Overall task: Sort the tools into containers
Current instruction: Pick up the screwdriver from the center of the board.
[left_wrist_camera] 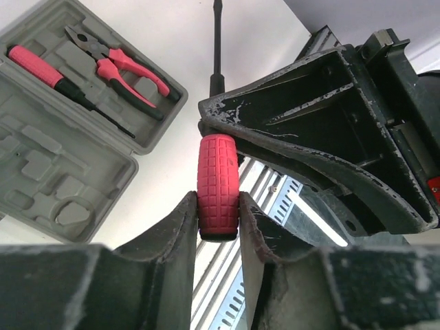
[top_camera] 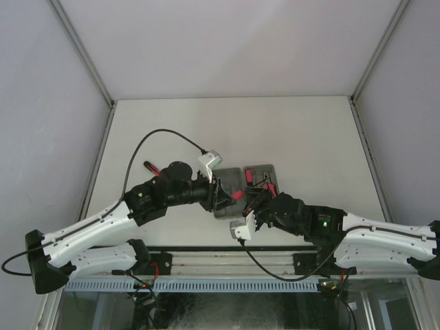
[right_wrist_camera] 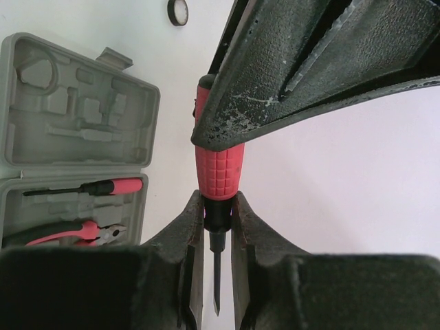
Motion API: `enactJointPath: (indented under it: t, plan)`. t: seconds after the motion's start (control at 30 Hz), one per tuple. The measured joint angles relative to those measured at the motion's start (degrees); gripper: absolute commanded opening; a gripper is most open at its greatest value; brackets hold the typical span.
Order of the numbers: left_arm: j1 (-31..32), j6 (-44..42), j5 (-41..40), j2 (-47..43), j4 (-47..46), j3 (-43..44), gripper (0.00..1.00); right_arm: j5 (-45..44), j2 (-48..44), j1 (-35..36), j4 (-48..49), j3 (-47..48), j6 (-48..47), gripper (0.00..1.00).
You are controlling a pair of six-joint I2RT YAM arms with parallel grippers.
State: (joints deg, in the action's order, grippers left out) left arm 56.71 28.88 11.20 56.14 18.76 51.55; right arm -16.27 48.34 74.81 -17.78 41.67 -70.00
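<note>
The held screwdriver (left_wrist_camera: pixel 218 175) has a stubby red handle moulded in a grid of small raised blocks. Below it come a short black collar and a thin black shaft ending in a flat tip. It hangs off the desk (top_camera: pixel 309 137), close to the near edge and about midway along it, caught between both arms.

The left gripper (left_wrist_camera: pixel 218 201) is closing its two fingers from opposite sides of the red handle near its butt end. The right gripper (right_wrist_camera: pixel 218 199) is clamped on the black collar, with the shaft running out between its fingers.

Just beyond the grippers, toward the far edge, two grey trays lie side by side and touching. The filled tray (left_wrist_camera: pixel 41 27) carries the pliers (left_wrist_camera: pixel 113 65), whose handles are red and black and whose jaws are bare metal. Beside them, in its own recess, lies the stowed screwdriver (left_wrist_camera: pixel 62 82), which has a slim red handle and a black shaft. The empty tray (left_wrist_camera: pixel 41 165) shows only its moulded recesses.

A small dark ring (right_wrist_camera: pixel 178 12) lies flat on the desk, apart from the empty tray. Toward the desk's left edge a loose tool (top_camera: pixel 148 166), red and black, lies beside the left arm; its kind cannot be told.
</note>
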Motion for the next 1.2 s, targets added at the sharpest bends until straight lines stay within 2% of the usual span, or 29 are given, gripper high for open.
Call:
enactJointPath:
  t: [0.17,0.27,0.6,0.77,1.0,1.2]
  plan:
    - [0.2,0.02,0.13,0.17,0.22,0.44,0.06,-0.22,0.02,0.07,0.07,0.0,0.0,0.0]
    - [0.2,0.0,0.11,0.17,0.28,0.44,0.0,-0.31,0.0,0.15,0.04,0.0,0.0,0.04]
    - [0.11,-0.2,-2.25,0.15,1.2,1.18,0.0,0.31,-1.92,0.66,-0.13,-0.02,1.03,0.5]
    - [-0.07,-0.7,-5.64,-0.61,2.43,1.18,0.0,1.68,-5.73,1.03,0.0,-0.46,4.66,0.54]
    - [-0.59,-1.07,-11.63,-6.47,2.45,0.96,0.0,1.79,-13.55,1.09,9.31,-7.87,19.78,0.56]
    - [-0.66,-1.09,-16.0,-11.82,0.33,-0.9,0.0,0.63,-14.69,1.09,18.21,-10.12,41.75,0.57]
